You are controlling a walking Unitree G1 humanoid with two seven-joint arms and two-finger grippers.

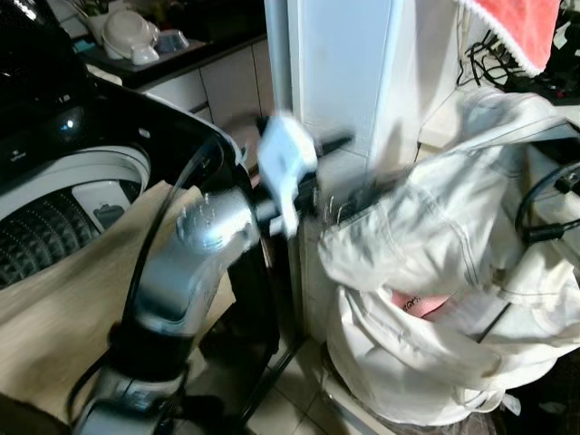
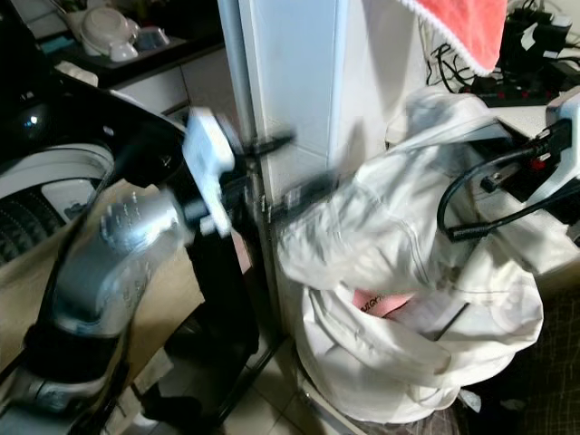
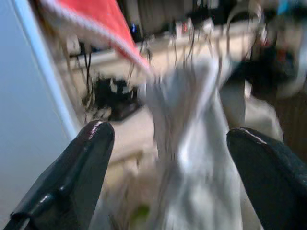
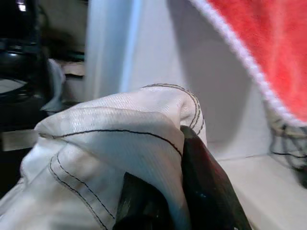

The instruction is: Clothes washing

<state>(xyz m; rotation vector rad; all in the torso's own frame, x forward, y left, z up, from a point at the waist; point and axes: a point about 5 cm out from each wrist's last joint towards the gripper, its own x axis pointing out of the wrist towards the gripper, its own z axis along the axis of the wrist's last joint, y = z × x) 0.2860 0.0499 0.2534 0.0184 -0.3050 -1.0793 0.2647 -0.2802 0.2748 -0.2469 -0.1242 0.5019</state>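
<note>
The right gripper (image 4: pixel 168 201) is seen closed on the white garment (image 1: pixel 453 245), fabric pinched between its fingers. The garment is heaped just right of the white pillar (image 1: pixel 335 82). The left gripper (image 3: pixel 168 158), spread wide and empty, is pointed at it. The washing machine (image 1: pixel 63 199) stands left of the pillar; a red towel (image 1: pixel 512 27) hangs beyond.

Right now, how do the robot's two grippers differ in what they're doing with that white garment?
The right gripper is shut on the white garment, cloth pinched between its fingers, while the left gripper is open, its fingers spread wide with nothing between them. The right one holds the garment up over the laundry pile; the left one only points toward it, blurred in motion. Both are aimed at the same white garment, below the red towel.
</note>
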